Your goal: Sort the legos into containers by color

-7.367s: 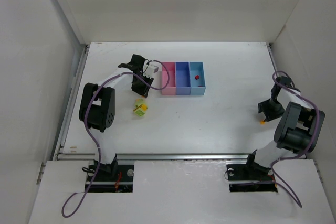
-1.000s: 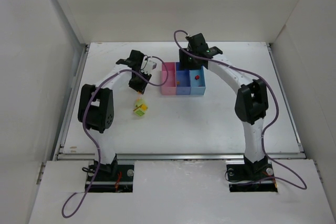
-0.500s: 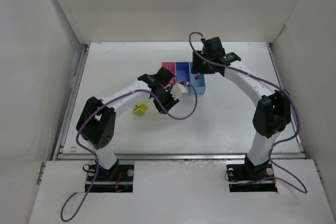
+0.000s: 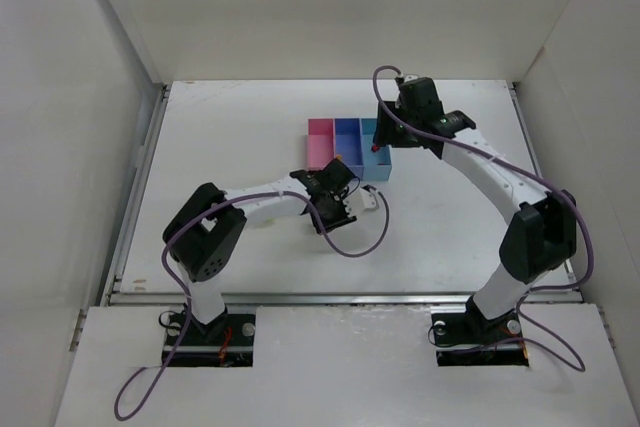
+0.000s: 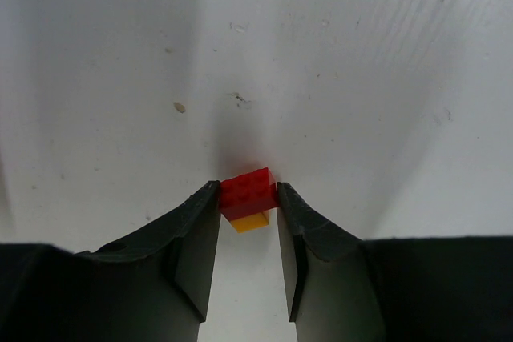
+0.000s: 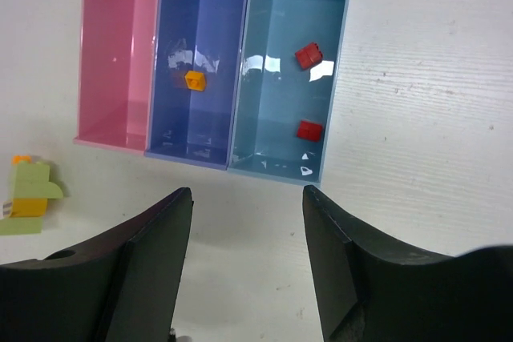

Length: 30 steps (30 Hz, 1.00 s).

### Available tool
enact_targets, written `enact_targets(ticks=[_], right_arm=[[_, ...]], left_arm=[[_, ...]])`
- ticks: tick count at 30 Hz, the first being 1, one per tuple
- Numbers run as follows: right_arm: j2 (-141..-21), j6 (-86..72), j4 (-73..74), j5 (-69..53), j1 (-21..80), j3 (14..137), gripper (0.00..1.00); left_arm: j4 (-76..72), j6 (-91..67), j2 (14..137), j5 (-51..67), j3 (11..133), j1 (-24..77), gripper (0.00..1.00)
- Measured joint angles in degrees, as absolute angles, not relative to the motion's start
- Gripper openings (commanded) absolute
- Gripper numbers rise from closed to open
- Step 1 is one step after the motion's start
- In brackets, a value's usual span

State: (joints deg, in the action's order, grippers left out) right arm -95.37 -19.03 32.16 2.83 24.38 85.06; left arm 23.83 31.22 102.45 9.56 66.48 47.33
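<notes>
My left gripper [image 5: 248, 198] is shut on a red lego [image 5: 248, 191] stacked on a yellow lego [image 5: 250, 221], close over the white table. In the top view it [image 4: 335, 207] sits just in front of the bins. My right gripper [image 6: 248, 198] is open and empty, above the near side of the bins, and shows at the bins' far right [image 4: 403, 119]. The pink bin [image 6: 112, 54] looks empty. The purple-blue bin [image 6: 200, 22] holds an orange lego [image 6: 194, 79]. The light blue bin [image 6: 280, 86] holds two red legos [image 6: 309, 55].
A lime green and orange lego cluster [image 6: 28, 194] lies on the table left of the pink bin's front corner; the left arm hides it in the top view. White walls [image 4: 120, 77] enclose the table on three sides.
My left arm has swung from left of the bins to just in front of them. My right gripper has moved up and left from the right side of the table to the bins' right end. An orange lego now lies in the purple-blue bin.
</notes>
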Motion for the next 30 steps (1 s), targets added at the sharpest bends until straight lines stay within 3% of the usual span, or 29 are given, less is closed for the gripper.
enact_targets(ticks=[12, 30], right_arm=[[-94.61, -19.07, 32.08, 3.22, 24.34, 84.88, 0.63], [-91.44, -19.35, 30.81, 4.21, 24.34, 80.18, 0.63]], left_arm=[[18.59, 31.07, 102.98, 5.87, 64.29, 48.40, 0.55], [27.79, 41.63, 101.16, 15.66, 63.02, 43.40, 0.58]])
